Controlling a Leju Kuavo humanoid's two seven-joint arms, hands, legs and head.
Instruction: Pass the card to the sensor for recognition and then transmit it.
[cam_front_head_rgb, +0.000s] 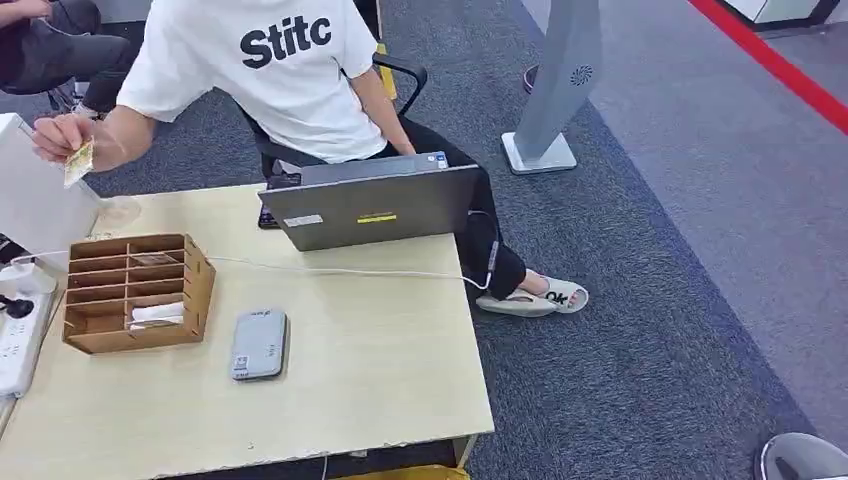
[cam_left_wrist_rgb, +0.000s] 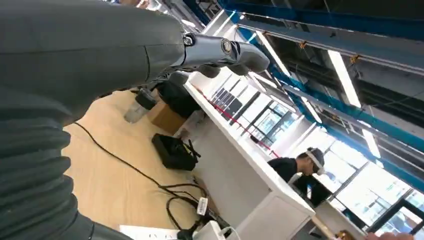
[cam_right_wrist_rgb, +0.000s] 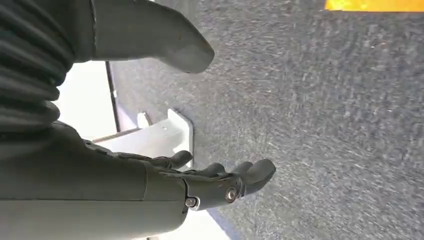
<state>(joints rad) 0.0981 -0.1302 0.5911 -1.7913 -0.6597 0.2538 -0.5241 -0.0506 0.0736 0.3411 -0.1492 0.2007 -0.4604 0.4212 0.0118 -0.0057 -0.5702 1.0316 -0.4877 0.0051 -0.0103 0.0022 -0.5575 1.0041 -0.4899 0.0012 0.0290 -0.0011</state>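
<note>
Close before my wrist cameras, both my hands hold nothing.

Left hand has its fingers stretched out and a little curved, with nothing between them; my right hand has thumb and fingers apart above the grey carpet, also with nothing in it. On the pale wooden counter the grey sensor lies flat, just beside the brown cardboard organizer. Behind them a grey laptop stands open, with a thin white cable running in front of it. The card is not on the counter: a person in a white T-shirt pinches it in a raised hand near the far left corner, well apart from the sensor.
</note>
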